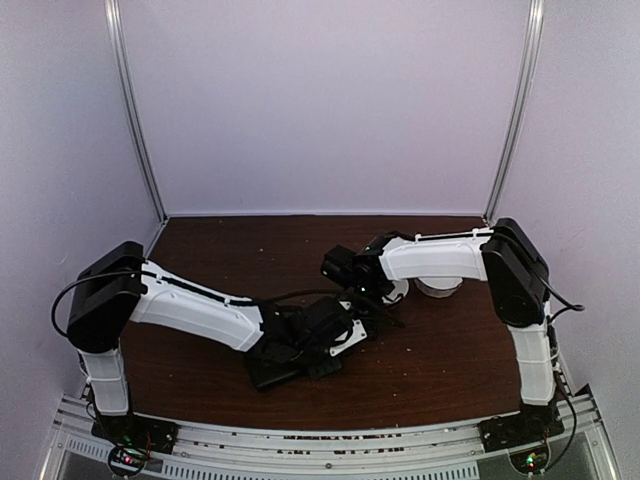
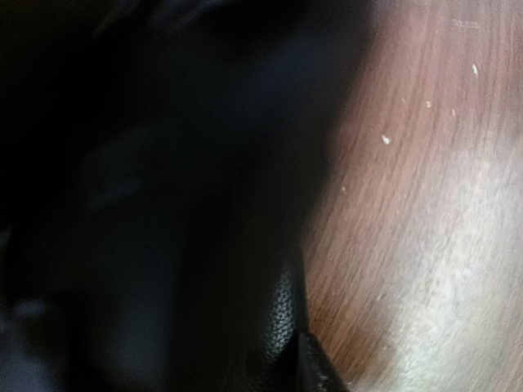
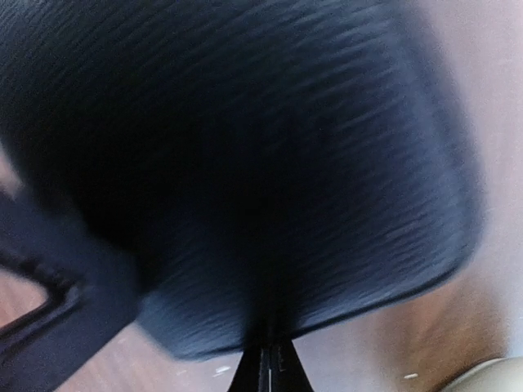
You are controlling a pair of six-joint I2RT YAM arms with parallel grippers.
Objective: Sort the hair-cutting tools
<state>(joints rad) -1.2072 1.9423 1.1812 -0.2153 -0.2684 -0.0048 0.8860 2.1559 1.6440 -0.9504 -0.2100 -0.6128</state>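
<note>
The right jaws are pressed together. In the right wrist view their two dark fingertips (image 3: 260, 374) meet along a hairline seam, and nothing shows between them. Just ahead of them a blurred, ridged black case (image 3: 245, 163) fills much of the view.

Whether the left jaws are wide, narrow or holding anything I cannot tell. The left wrist view is mostly a dark blur, with only a corner of the grained black case (image 2: 282, 322) and the brown bench (image 2: 425, 212) beside it.

From above, the left jaws sit low over the case (image 1: 275, 375) at the front middle of the bench (image 1: 220, 250). The right jaws come down just beside them, to their right.

The hair-cutting tools cannot be made out in any view. The two wrists cover the spot where the arms meet.

The left arm (image 1: 200, 310) reaches in from the left and the right arm (image 1: 440, 258) folds inward. A white bowl (image 1: 440, 288) stands partly hidden behind the right arm, and its rim (image 3: 494, 376) shows at the corner of the right wrist view.
</note>
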